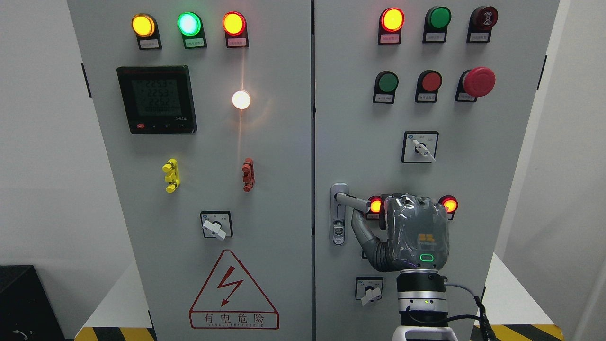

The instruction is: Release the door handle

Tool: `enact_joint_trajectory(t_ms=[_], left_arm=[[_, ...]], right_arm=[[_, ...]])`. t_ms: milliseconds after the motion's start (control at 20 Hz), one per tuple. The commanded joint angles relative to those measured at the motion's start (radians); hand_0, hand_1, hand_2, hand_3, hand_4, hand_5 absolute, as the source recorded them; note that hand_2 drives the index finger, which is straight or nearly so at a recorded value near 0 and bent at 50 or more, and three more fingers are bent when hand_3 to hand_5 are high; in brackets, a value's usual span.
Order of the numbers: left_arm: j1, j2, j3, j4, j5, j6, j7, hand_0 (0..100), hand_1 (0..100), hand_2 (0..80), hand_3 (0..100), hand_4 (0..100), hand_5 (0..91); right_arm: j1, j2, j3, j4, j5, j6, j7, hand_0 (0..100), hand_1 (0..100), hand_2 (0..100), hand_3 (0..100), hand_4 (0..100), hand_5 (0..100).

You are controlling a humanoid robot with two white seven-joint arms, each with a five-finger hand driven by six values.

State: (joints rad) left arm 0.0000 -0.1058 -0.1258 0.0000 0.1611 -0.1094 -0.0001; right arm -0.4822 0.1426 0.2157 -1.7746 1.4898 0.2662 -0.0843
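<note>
The right robot hand (411, 227) is up against the right-hand cabinet door (497, 189), close beside the silver door handle (352, 201) that sticks out near the door's left edge, so the release looks yet to come.

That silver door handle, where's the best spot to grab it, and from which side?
Probably the free end of the handle, the bar sticking out rightward from its pivot plate. Come from the right, fingers wrapped over the bar. The right hand already sits beside it. The plate end is fixed flat against the door, leaving nothing to wrap.
</note>
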Motion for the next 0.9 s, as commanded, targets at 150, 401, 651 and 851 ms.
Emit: enact_joint_trajectory(t_ms=[150,401,651,851], left_arm=[[-0.026,0.000,0.000,0.029,0.000,0.000,0.000,12,56,0.0,0,0,0.0],[-0.028,0.000,0.000,0.029,0.000,0.000,0.000,12,56,0.0,0,0,0.0],[-0.028,0.000,0.000,0.029,0.002,0.000,0.000,12,56,0.0,0,0,0.0],[-0.028,0.000,0.000,0.029,0.000,0.000,0.000,12,56,0.0,0,0,0.0]], right_arm=[[-0.001,0.002,-0.001,-0.003,0.000,0.001,0.003,47,33,88,100,100,100],[0.002,0.002,0.001,-0.009,0.000,0.001,0.003,47,33,88,100,100,100],[0.014,0.002,0.001,-0.022,0.000,0.001,0.003,47,33,88,100,100,100],[0.027,0.002,0.001,-0.031,0.000,-0.001,0.003,47,33,87,100,100,100]])
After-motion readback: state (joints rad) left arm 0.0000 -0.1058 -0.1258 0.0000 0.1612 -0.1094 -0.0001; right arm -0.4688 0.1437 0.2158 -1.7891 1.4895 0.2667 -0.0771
